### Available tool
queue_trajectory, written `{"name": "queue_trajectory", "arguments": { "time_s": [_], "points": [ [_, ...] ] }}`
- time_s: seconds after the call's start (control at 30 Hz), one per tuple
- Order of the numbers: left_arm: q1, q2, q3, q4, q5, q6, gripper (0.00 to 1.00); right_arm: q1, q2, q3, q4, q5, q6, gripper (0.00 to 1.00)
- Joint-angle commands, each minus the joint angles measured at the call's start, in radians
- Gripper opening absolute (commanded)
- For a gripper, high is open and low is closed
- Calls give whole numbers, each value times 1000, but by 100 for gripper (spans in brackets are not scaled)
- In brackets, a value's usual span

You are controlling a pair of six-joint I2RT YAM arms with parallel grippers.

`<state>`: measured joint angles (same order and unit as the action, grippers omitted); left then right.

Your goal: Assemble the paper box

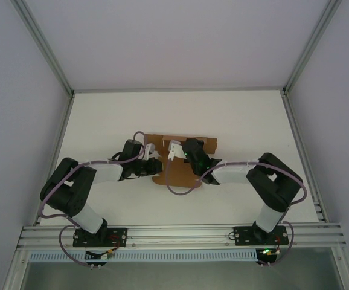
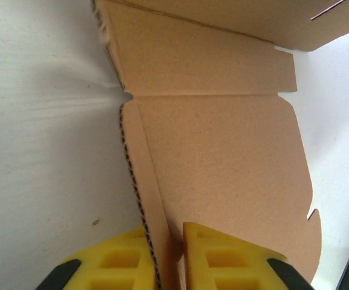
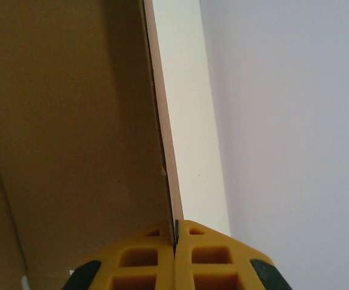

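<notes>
The paper box [image 1: 183, 175] is a plain brown die-cut cardboard sheet, partly folded, lying at the middle of the white table. My left gripper [image 1: 153, 162] reaches in at its left side. In the left wrist view an upright side flap [image 2: 139, 181] of corrugated board stands between the yellow fingers [image 2: 229, 260], and the left gripper [image 2: 169, 254] is slightly open around it beside the flat panel [image 2: 223, 157]. My right gripper [image 1: 176, 151] is over the sheet's back part. In the right wrist view the right gripper [image 3: 176, 232] is shut on the thin edge of a raised panel [image 3: 72, 121].
The white table [image 1: 241, 121] has bare room behind and to both sides of the sheet. Aluminium posts and white walls enclose it, and a metal rail [image 1: 180, 232] runs along the near edge by the arm bases. Purple cables loop off both arms.
</notes>
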<state>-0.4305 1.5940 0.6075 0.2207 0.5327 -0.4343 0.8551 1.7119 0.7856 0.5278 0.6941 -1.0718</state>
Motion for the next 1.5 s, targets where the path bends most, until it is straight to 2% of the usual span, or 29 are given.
{"name": "queue_trajectory", "arguments": {
  "time_s": [0.0,0.2,0.23,0.4,0.47,0.5,0.57,0.6,0.7,0.77,0.9,1.0,1.07,1.17,1.23,1.33,1.47],
  "points": [
    [-13,-31,-9,34,-12,-2,24,10,33,-47,-10,-4,-43,0],
    [-12,-87,20,-85,-99,2,49,12,16,-49,92,36,-123,0],
    [-11,-106,28,-122,-130,3,51,11,11,-44,100,36,-126,0],
    [-11,-257,128,-398,-349,77,79,12,-18,-53,136,35,-135,0],
    [-9,-302,189,-489,-440,125,97,11,-30,-57,132,35,-127,0],
    [-3,-307,223,-544,-493,148,100,12,-34,-56,120,33,-120,0],
    [32,-289,286,-603,-575,196,100,12,-44,-58,114,26,-108,0],
    [61,-271,311,-610,-577,214,100,11,-50,-59,114,22,-102,0],
    [168,-169,402,-619,-439,294,100,13,-62,-55,83,8,-81,0],
    [202,-85,488,-656,-365,397,100,12,-67,-53,58,-4,-59,0],
    [208,-2,568,-676,-243,644,100,12,-66,-55,59,-13,-43,0],
    [209,37,630,-726,-168,759,100,11,-60,-49,40,-18,-42,0],
    [209,64,669,-773,-95,826,96,11,-52,-48,42,-18,-43,0],
    [210,115,706,-810,-30,886,94,11,-53,-46,51,-19,-33,0],
    [210,164,746,-861,-12,934,86,12,-55,-46,42,-23,-27,0],
    [210,238,806,-904,2,939,75,11,-60,-43,14,-32,-13,0],
    [207,272,833,-900,76,938,71,11,-63,-37,0,-34,0,0]
  ]
}}
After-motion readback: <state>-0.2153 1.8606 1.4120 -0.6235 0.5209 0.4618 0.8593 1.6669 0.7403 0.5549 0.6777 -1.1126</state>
